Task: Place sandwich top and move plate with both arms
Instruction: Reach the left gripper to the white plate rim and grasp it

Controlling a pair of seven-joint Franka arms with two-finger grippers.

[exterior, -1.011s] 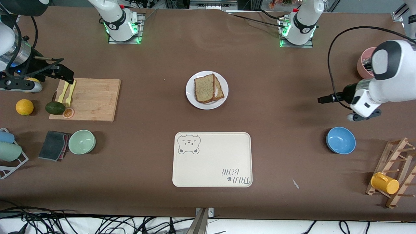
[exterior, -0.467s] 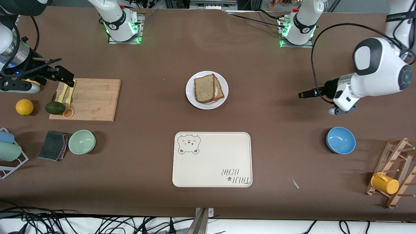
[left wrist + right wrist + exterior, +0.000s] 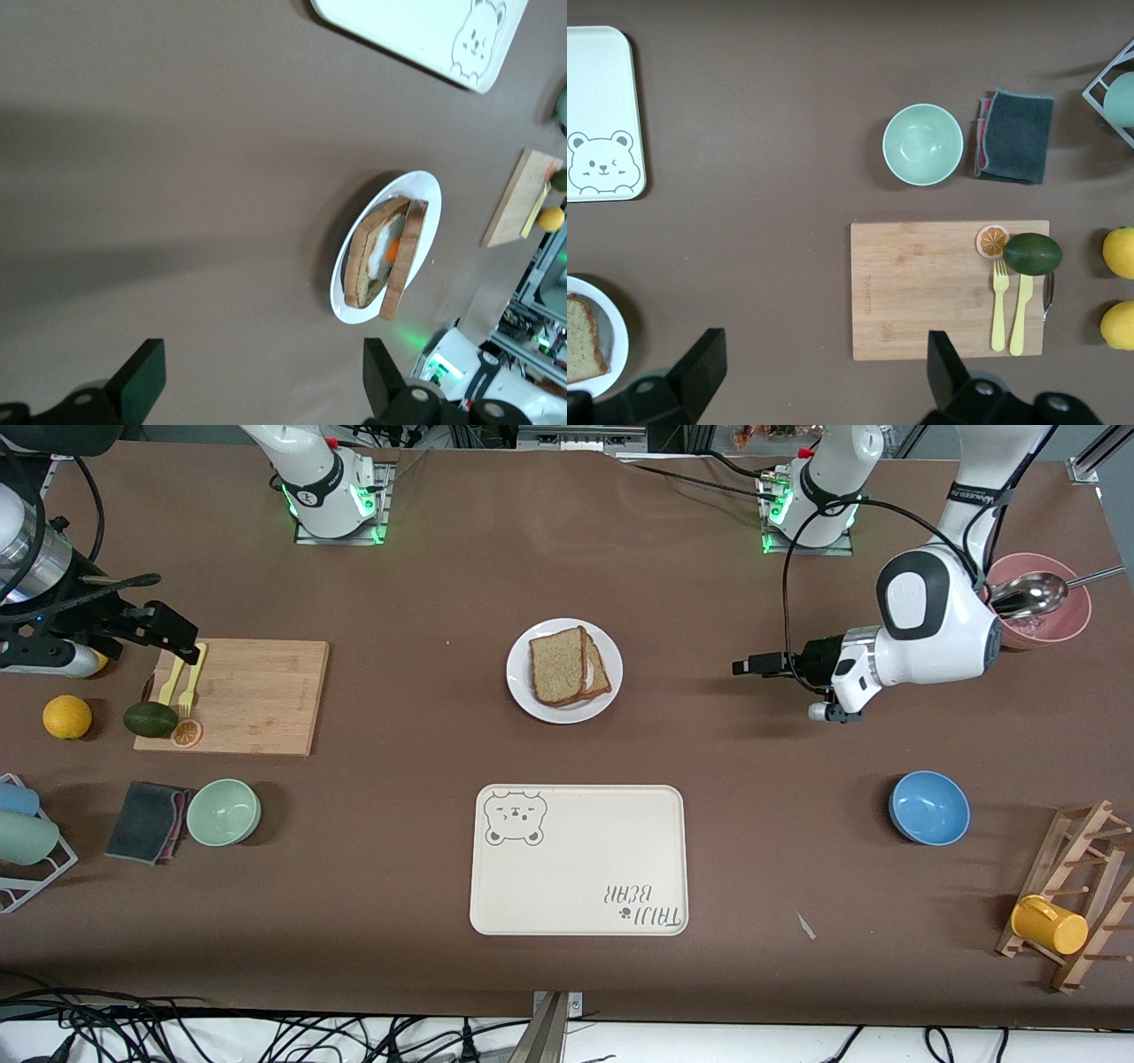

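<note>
The small white plate (image 3: 564, 670) sits mid-table, farther from the front camera than the tray. On it the plain speckled sandwich top (image 3: 556, 666) leans over the egg-bearing slice (image 3: 602, 670), which peeks out toward the left arm's end. In the left wrist view the plate (image 3: 429, 199) shows the sandwich top (image 3: 406, 258) edge-on beside the egg slice (image 3: 361, 266). My left gripper (image 3: 749, 664) (image 3: 261, 381) hangs open and empty over bare table between the plate and the pink bowl. At the cutting board's outer end my right gripper (image 3: 170, 627) (image 3: 822, 367) hovers open, holding nothing.
A beige bear-printed tray (image 3: 578, 859) lies nearer the front camera than the plate. The cutting board (image 3: 248, 695) carries an avocado, an orange slice and yellow cutlery. A green bowl (image 3: 223, 811), blue bowl (image 3: 928, 807), pink bowl with spoon (image 3: 1050, 607) and wooden rack (image 3: 1076, 895) stand around.
The left arm has swung in from its end of the table toward the plate, uncovering the pink bowl. The right gripper has shifted slightly. Both stay open.
</note>
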